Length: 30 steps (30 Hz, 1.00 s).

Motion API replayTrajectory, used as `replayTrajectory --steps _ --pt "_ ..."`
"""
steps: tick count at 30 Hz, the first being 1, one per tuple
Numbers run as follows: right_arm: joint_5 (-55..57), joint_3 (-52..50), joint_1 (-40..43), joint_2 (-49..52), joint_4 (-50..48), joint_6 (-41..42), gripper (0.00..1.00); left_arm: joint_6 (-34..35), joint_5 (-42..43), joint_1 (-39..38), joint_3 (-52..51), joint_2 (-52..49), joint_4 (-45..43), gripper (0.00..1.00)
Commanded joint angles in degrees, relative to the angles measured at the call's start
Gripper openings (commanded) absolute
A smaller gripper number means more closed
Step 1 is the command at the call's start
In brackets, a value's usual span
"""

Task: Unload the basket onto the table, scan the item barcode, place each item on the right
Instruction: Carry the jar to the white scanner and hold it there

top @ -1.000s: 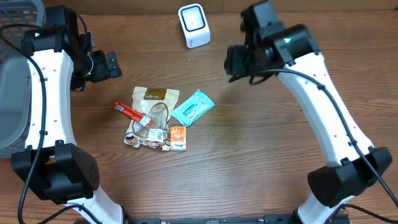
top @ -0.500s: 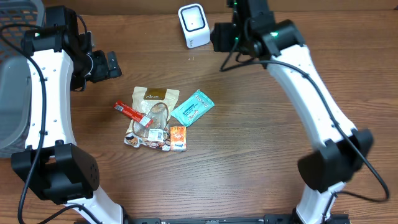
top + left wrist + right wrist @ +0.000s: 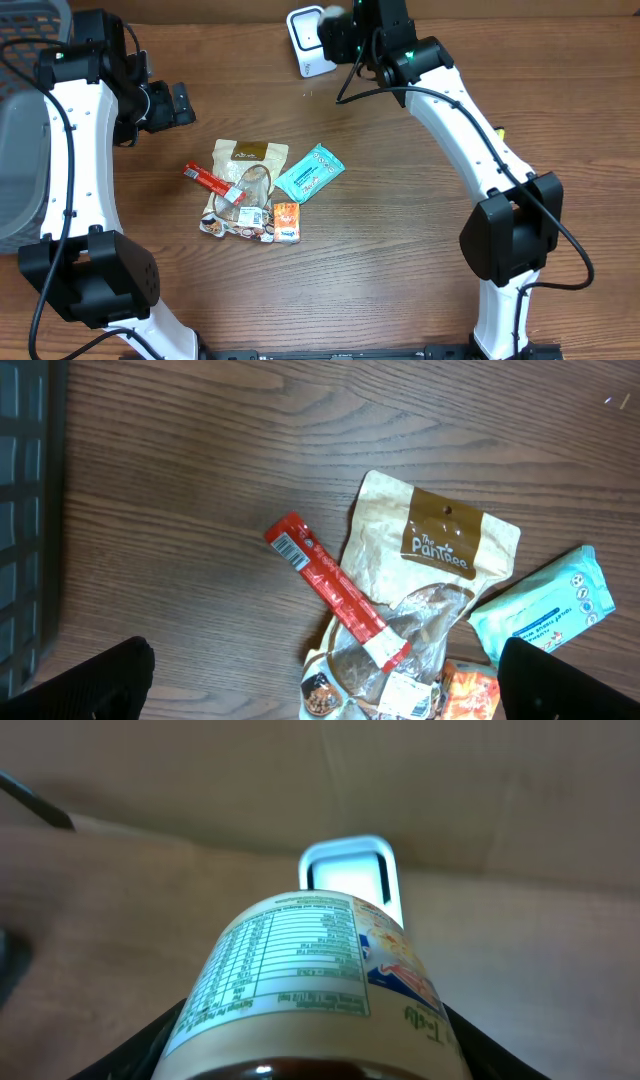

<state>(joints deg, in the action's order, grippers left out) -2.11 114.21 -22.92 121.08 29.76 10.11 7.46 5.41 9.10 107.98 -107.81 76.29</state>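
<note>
Right wrist view: right pincer (image 3: 310,1038) clamps the bottle (image 3: 300,960), with the scanner (image 3: 348,870) just ahead of it. Nutrition panel faces up and no barcode is visible. Risk: wrong face presented means no read, or the bottle bumps the scanner.

One overhead, two wrist views.
Overhead looks straight down on the table (image 3: 400,250); left wrist looks down, nearer, on the pouch (image 3: 440,550); right wrist faces level, close behind a jar (image 3: 310,980), toward the scanner (image 3: 345,870); overhead shares pouch and scanner.
</note>
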Motion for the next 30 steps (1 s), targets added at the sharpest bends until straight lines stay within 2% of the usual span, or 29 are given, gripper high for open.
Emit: replayTrajectory --steps 1,17,28,30 --pt "0.4 0.9 -0.2 3.9 -4.9 -3.1 0.04 -0.7 0.4 -0.2 -0.2 0.3 -0.1 1.0" --pt "0.4 0.9 -0.2 20.1 -41.8 -3.1 0.04 -0.7 0.4 -0.2 -0.2 0.3 -0.1 1.0" --pt "1.6 0.9 -0.2 27.2 -53.9 -2.5 0.04 -0.7 0.4 -0.2 -0.2 0.3 -0.1 1.0" --pt "1.6 0.9 -0.2 28.6 -55.6 -1.2 0.11 -0.7 0.4 -0.2 -0.2 0.3 -0.1 1.0"
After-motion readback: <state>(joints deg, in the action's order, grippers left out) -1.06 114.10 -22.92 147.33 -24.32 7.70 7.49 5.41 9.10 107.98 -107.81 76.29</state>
